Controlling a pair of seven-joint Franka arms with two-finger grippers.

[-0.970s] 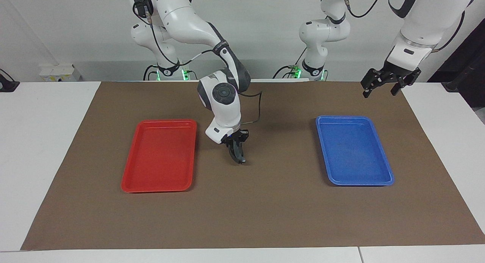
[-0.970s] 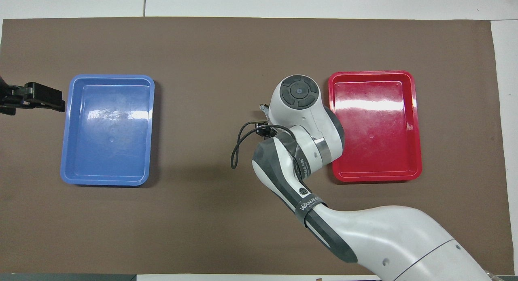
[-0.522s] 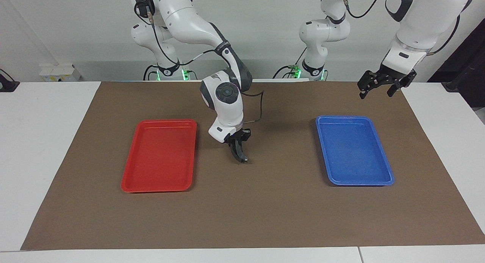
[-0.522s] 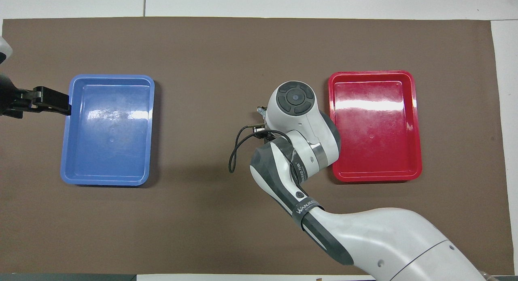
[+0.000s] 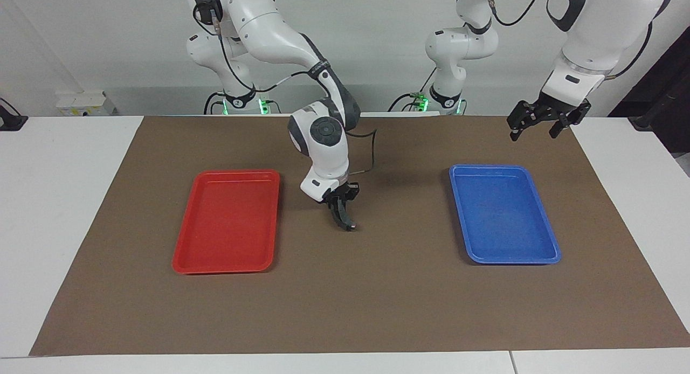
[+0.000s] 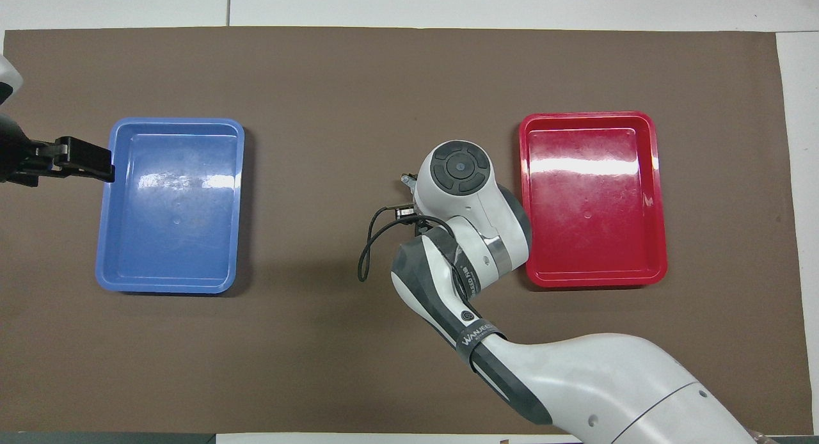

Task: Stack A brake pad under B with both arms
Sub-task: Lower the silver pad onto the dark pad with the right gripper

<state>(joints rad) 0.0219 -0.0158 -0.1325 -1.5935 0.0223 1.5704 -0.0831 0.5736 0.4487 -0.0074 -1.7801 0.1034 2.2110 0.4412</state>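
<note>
My right gripper (image 5: 340, 204) hangs low over the middle of the brown mat, beside the red tray (image 5: 186, 250). It is shut on a short dark pad, A (image 5: 346, 222), held edge-on with its lower end just above the mat. In the overhead view my own wrist hides this gripper and A. My left gripper (image 5: 547, 118) is raised at the left arm's end, over the mat beside the blue tray (image 5: 458, 201). It is open and holds nothing. Its black fingers also show in the overhead view (image 6: 83, 162), at the blue tray's edge.
The red tray (image 6: 659, 194) and the blue tray (image 6: 238, 201) hold nothing. A black cable (image 6: 368, 252) loops off my right wrist. The brown mat (image 5: 377, 298) covers the table between white margins.
My right gripper has drifted a little toward the left arm's end with its pad. My left gripper has shifted slightly toward the blue tray.
</note>
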